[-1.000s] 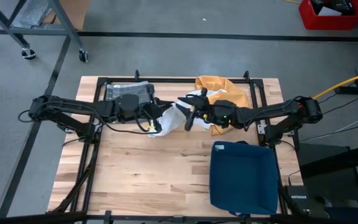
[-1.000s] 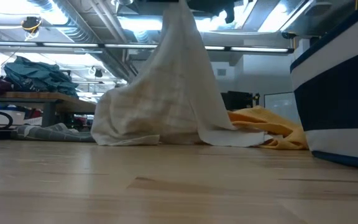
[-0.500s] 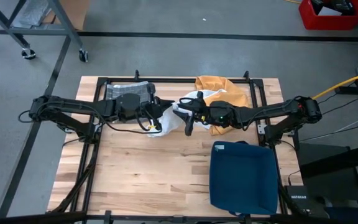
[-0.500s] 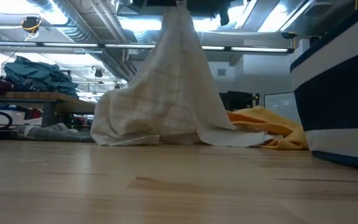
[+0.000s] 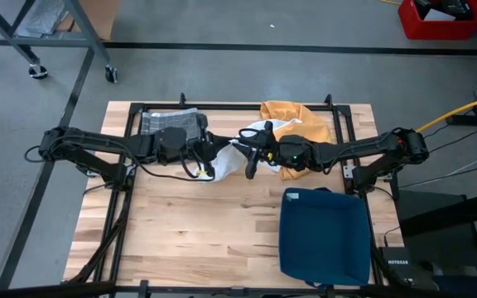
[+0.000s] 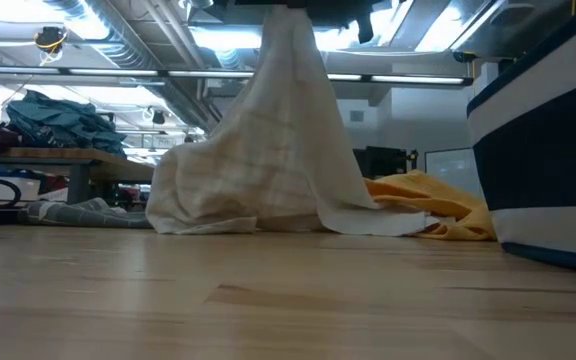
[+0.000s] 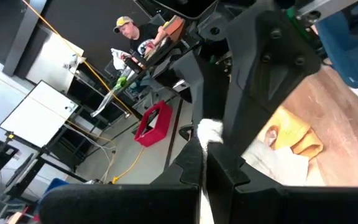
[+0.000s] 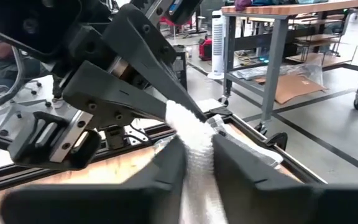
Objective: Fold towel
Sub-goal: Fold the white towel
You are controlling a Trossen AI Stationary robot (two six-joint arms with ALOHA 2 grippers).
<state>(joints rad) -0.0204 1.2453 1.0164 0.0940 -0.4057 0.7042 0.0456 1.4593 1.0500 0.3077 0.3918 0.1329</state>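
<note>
Both claws meet above the far middle of the table (image 5: 189, 223), the left pinching a white towel (image 6: 268, 150), the right still closing on it. The left gripper (image 5: 211, 151) is clamped fully shut on the towel's top edge; in its wrist view a white tuft (image 7: 209, 130) shows at its fingertips. The right gripper (image 5: 251, 154) faces it, and its fingers (image 8: 166, 171) sit narrowly apart with a strip of towel (image 8: 194, 162) between them. Below the two claws the towel hangs down in a tent shape, its lower folds resting on the wood directly under them.

Just behind the right gripper, under that arm, lies a crumpled orange cloth (image 5: 292, 120), partly touching the white towel's hem in the low view (image 6: 433, 215). Behind the left gripper, near the table's far edge, lies a folded grey checked cloth (image 5: 172, 122). On the near side of the right gripper, well apart from it, stands a dark blue bin (image 5: 323, 236) with a white band low on its wall (image 6: 553, 225); its inside appears dark, and no contents can be made out.

Beyond the table, the left wrist view catches a person (image 7: 132, 34) at a bench and a red crate (image 7: 154, 121) on the floor.
</note>
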